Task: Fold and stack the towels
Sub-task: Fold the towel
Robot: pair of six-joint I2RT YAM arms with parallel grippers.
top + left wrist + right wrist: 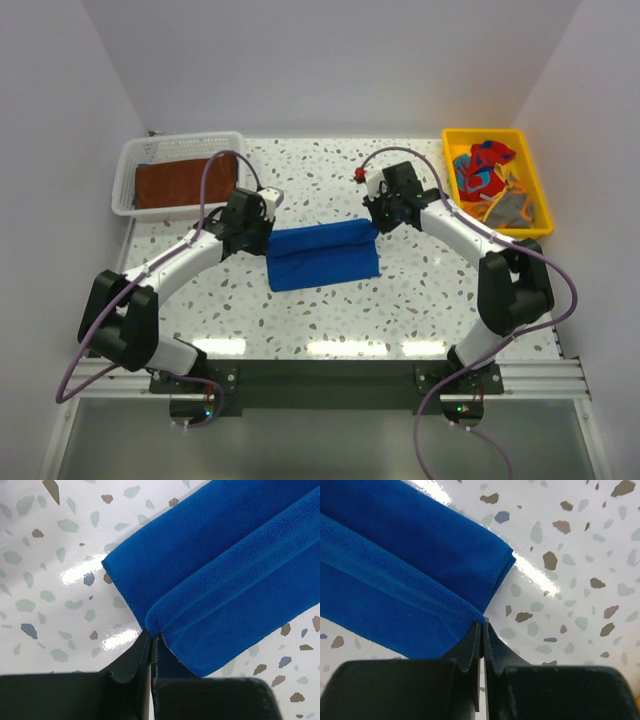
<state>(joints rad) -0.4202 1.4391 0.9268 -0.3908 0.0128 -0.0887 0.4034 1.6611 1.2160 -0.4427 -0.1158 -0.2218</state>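
A royal blue towel (322, 256) lies folded on the speckled table between the two arms, its upper layer raised along the far edge. My left gripper (266, 236) is shut on the towel's far left corner; the left wrist view shows the blue towel (225, 555) ending in the pinched tips of the left gripper (151, 634). My right gripper (379, 224) is shut on the far right corner, and in the right wrist view the blue towel (395, 565) runs into the closed tips of the right gripper (483, 625). A rust-brown towel (180, 183) lies flat in the basket.
A white lattice basket (128, 170) stands at the back left. A yellow tray (483, 133) at the back right holds a crumpled red towel with blue patches (483, 168) and an orange and grey towel (510, 206). White walls close in both sides.
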